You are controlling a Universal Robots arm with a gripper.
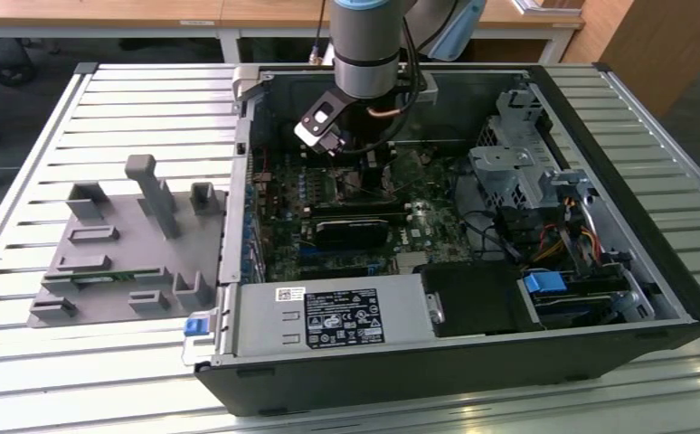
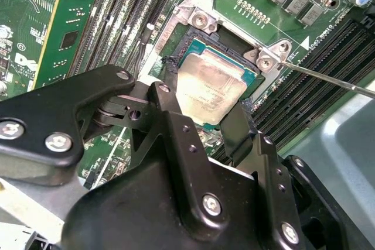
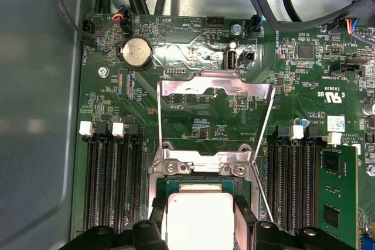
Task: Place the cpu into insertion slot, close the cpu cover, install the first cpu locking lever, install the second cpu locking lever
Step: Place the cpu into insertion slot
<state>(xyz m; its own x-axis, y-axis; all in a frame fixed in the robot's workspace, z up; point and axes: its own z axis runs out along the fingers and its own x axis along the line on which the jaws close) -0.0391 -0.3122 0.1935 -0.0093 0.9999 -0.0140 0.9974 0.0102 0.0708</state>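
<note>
Small flat square cpu (image 2: 214, 80) (image 3: 199, 221) w/ dull silver-beige metal top is located at the square black, silver-rimmed insertion slot (image 2: 225, 39) on the green circuit board (image 3: 205, 115); full seating can't be told. Black two-finger gripper (image 2: 202, 95) is open, w/ fingers (image 2: 169, 80) set astride two opposite cpu edges, so the chip is not gripped. Thin silver frame cpu cover (image 3: 217, 88) is flipped open, clear of the slot. Thin wire lever (image 3: 159, 121) is unlatched beside it. In the exterior view the arm is seen inside the open black PC case (image 1: 447, 380).
</note>
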